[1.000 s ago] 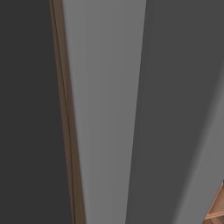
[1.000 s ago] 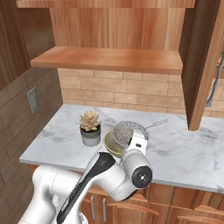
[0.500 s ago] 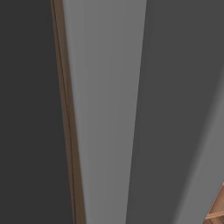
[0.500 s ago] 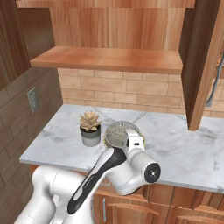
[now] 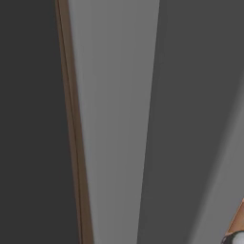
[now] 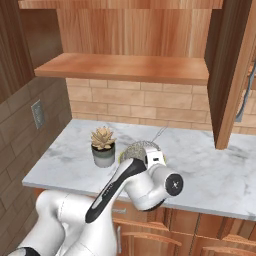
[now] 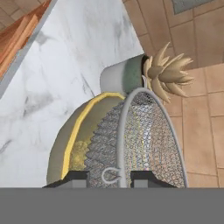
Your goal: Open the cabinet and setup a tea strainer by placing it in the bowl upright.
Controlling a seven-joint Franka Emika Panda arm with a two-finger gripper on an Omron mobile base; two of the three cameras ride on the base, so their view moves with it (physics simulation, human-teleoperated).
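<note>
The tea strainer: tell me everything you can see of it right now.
The tea strainer is a round basket of fine silvery wire mesh with a pale metal rim and a small wire loop at its near edge. In the hand view it sits upright inside the yellow-rimmed bowl, right beside the potted succulent. The gripper has a finger on each side of its rim, jaws partly closed.

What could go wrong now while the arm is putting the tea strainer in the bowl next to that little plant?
The tea strainer sits in the bowl with its rim between the gripper tips; on release it may tip over instead of staying upright. The potted succulent stands right beside the bowl, so a sideways retreat could knock it. The bowl is light-looking and near the marble counter front; a push might slide it.
</note>
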